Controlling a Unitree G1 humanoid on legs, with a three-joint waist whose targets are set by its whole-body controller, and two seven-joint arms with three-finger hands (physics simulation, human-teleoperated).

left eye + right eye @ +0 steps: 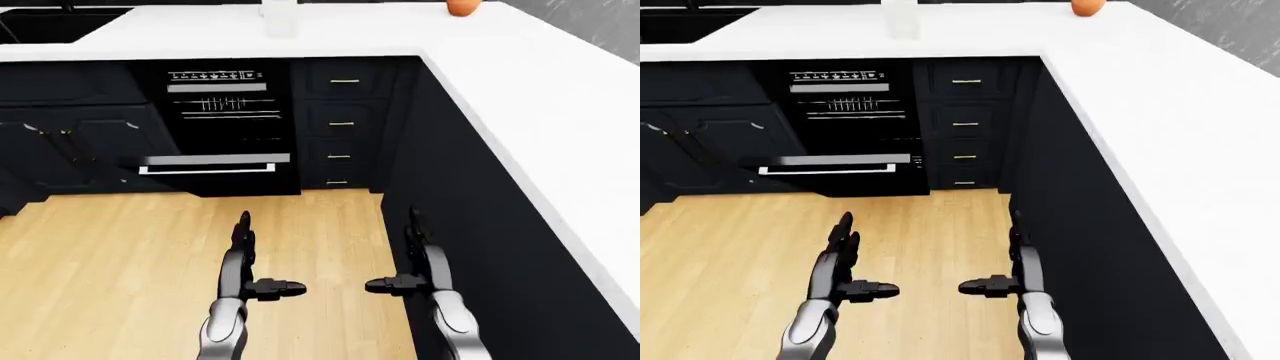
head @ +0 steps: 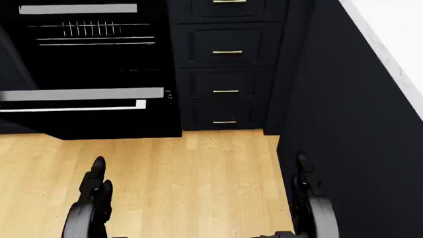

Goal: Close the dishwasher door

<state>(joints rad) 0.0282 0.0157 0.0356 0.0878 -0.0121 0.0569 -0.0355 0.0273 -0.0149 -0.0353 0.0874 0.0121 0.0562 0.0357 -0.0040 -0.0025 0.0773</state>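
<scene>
You see a light wood plank floor (image 1: 120, 255) across the lower frame, dark navy cabinets (image 1: 70, 142) at upper left, a brass-handled drawer stack (image 1: 342, 124) centre top, and a white countertop (image 1: 560, 112) wrapping top and right.

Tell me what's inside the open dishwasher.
Inside the dishwasher, the left-eye view shows an upper rack of white wire tines above a dark cavity; no dishes show. The lowered dishwasher door hides the bottom, so anything there cannot be seen.
</scene>
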